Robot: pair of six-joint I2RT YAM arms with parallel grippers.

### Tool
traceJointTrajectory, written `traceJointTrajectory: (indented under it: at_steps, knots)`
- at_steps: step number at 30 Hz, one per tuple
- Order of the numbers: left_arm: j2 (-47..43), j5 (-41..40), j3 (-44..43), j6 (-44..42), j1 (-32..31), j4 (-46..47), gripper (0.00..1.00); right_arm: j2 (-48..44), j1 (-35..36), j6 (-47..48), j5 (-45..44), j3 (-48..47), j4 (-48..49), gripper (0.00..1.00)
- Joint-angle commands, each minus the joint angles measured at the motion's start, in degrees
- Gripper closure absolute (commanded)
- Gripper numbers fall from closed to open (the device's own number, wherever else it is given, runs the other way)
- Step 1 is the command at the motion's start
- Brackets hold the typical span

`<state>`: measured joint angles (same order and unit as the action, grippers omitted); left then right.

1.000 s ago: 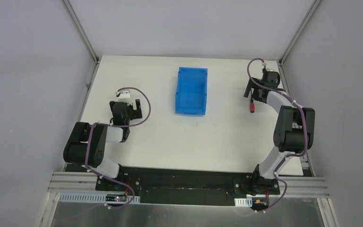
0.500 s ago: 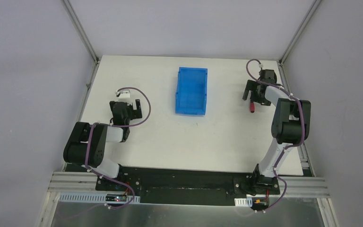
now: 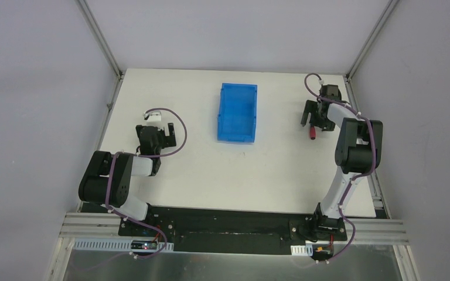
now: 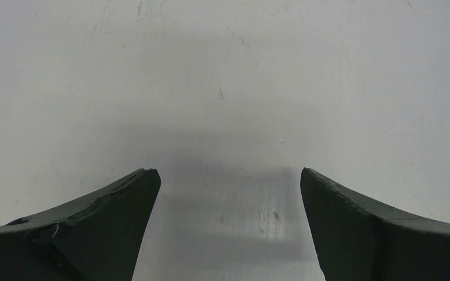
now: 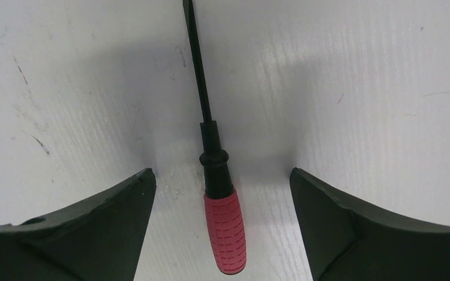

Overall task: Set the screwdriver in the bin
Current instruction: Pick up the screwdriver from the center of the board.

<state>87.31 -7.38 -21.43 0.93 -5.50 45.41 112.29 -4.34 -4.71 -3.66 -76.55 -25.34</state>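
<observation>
— What's the arm on the left up to?

— Not much. The left gripper (image 4: 225, 172) hangs low over bare white table (image 3: 269, 170), its two dark fingers spread apart with only tabletop between them.

— And the bin?

— The blue bin (image 3: 237, 111) sits toward the far middle of the table, long side running away from the arms. Neither arm is near it.

— So where's the screwdriver?

— Over on the right, close to the table's far right edge and well apart from the bin. The screwdriver (image 5: 208, 137) lies flat on the table, and the right gripper (image 5: 221, 171) is down around it.

— Gripping it?

— No, the jaws stand wide. From the wrist camera the red handle lies about midway in the gap, with the left finger (image 5: 94, 228) on one side and the right finger (image 5: 375, 234) on the other, white table showing on both sides. Neither one touches it. The thin black shaft points straight out past the fingertips, away from the wrist.
</observation>
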Motion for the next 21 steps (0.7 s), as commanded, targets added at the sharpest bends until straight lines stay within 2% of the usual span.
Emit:
traceJointTrajectory:
  at_steps: [1,9,12,14,21]
  knots:
    - [-1.01,0.3,0.07,0.39,0.66,1.63,0.01,1.13,0.3,0.78,0.14,-2.22,-1.78,0.14]
    - [-1.04,0.32,0.05,0.37,0.66,1.64,0.01,1.44,0.3,1.4,-0.47,-2.31,-2.51,0.28]
    - [-1.09,0.33,0.07,0.38,0.66,1.7,0.01,1.35,0.3,1.67,-0.38,-2.33,-2.71,0.36]
    - [-1.02,0.35,0.07,0.39,0.65,1.69,0.01,1.27,0.3,1.72,-0.09,-2.32,-2.79,0.45]
    - [-1.04,0.39,0.07,0.39,0.66,1.67,0.01,1.1,0.3,2.35,1.01,-2.57,-2.91,0.83]
